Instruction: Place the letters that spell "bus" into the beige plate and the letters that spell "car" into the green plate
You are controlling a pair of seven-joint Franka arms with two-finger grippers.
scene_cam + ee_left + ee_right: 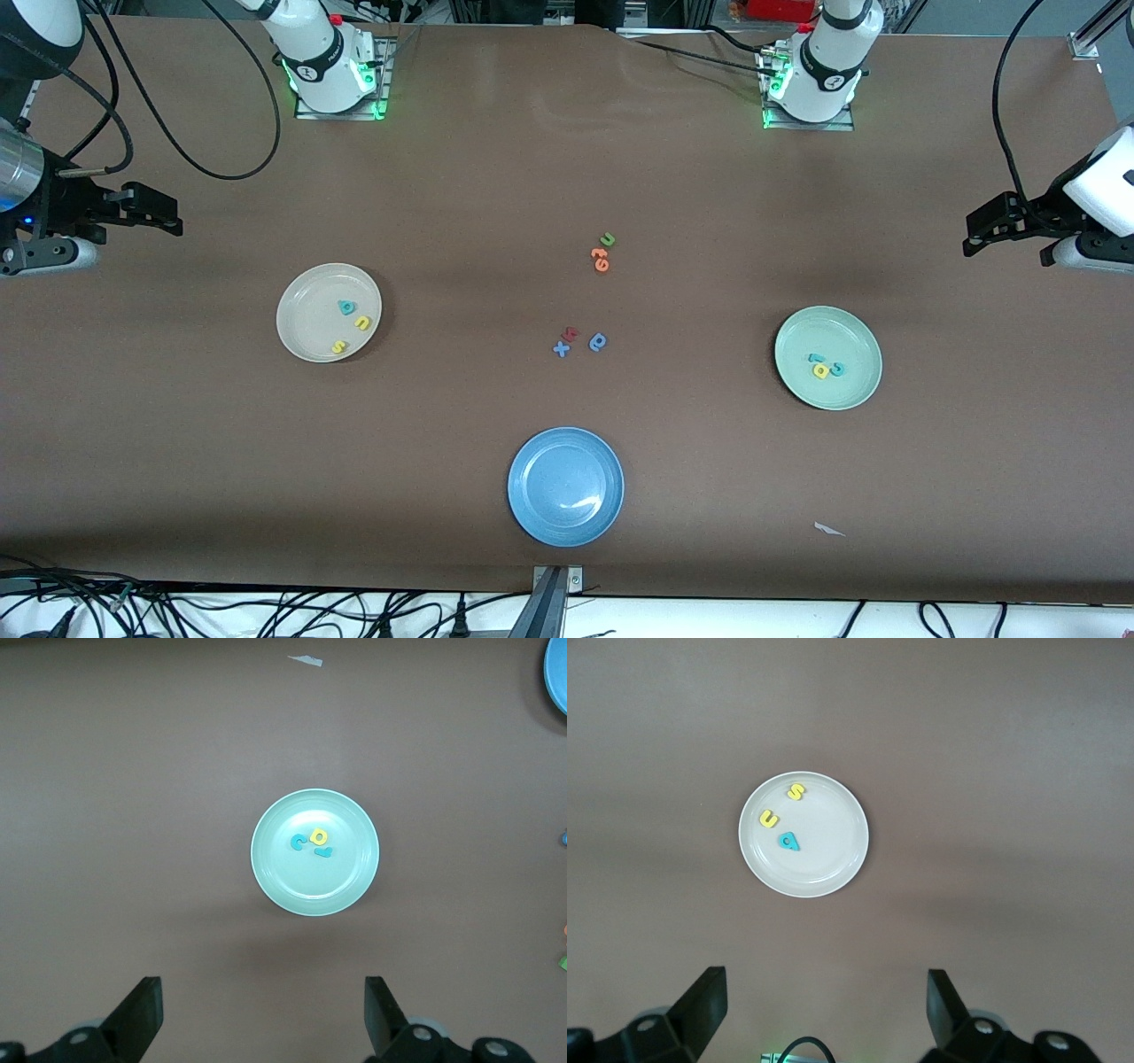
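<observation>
Three "bus" letters (351, 323) are sitting in the beige plate (301, 337), three "car" letters (826, 365) in the green plate (855, 381). Left claw (263, 1019) and right claw (826, 1014) are hanging wide open, empty (sorting looks finished); best keeping both high, off the plates.

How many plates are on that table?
3. The beige plate lies toward the right arm's end, the green plate toward the left arm's end, and the blue plate between them, nearest the front camera. None seems hidden.
</observation>
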